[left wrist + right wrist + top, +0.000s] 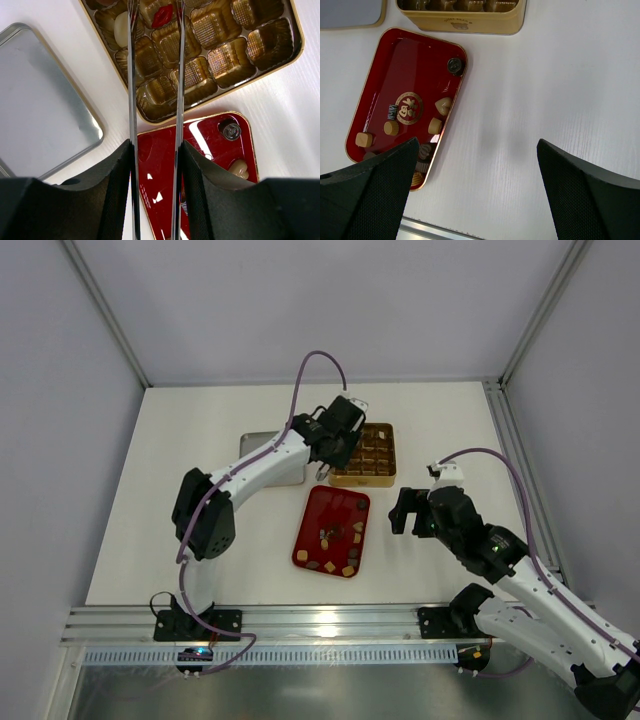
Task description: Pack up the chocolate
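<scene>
Several small chocolates, tan, cream and dark brown, lie in the red tray (pixel 325 508), mostly at its near end; in the right wrist view I see a tan round one (pixel 391 128) and a cream heart (pixel 443 105). The gold tin (pixel 392 455) holds a cream piece (pixel 121 28) and one topped with red lips (pixel 161 15). My left gripper (pixel 156 146) holds thin metal tongs (pixel 132 75), whose blades reach over the tin on either side of the red-lipped piece. My right gripper (pixel 476 145) is open and empty, right of the tray.
A silver lid (pixel 262 455) lies flat left of the tin, also in the left wrist view (pixel 40 100). The tin stands just behind the tray. Frame posts and grey walls bound the white table; a metal rail runs along its near edge.
</scene>
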Controlling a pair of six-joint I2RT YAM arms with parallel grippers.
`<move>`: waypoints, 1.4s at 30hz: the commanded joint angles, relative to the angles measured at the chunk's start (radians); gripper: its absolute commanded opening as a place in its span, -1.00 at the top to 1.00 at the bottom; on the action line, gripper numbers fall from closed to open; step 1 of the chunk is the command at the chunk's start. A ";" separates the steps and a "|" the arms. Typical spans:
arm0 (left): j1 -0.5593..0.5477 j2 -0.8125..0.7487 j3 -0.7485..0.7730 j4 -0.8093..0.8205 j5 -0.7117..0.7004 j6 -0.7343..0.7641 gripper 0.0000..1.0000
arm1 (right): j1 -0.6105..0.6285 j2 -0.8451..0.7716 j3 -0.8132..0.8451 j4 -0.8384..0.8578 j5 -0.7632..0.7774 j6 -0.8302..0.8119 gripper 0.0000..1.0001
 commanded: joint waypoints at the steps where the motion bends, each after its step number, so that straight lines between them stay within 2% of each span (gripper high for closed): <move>1: 0.004 -0.069 0.040 0.023 0.013 0.010 0.15 | 0.000 -0.013 0.022 0.003 0.006 0.001 -0.99; 8: 0.003 -0.207 -0.021 0.014 0.062 -0.023 0.14 | -0.002 -0.005 0.024 0.016 0.006 0.003 -1.00; 16: -0.023 -0.396 -0.216 0.002 0.085 -0.071 0.14 | 0.000 0.008 0.030 0.026 -0.001 0.001 -0.99; 22: -0.083 -0.537 -0.343 -0.064 0.062 -0.120 0.14 | 0.000 0.018 0.025 0.034 -0.013 0.006 -1.00; 33: -0.215 -0.701 -0.562 -0.184 -0.008 -0.264 0.14 | -0.002 0.033 0.005 0.053 -0.036 0.029 -0.99; 42: -0.267 -0.789 -0.639 -0.253 -0.002 -0.318 0.14 | 0.000 0.039 -0.015 0.065 -0.040 0.033 -1.00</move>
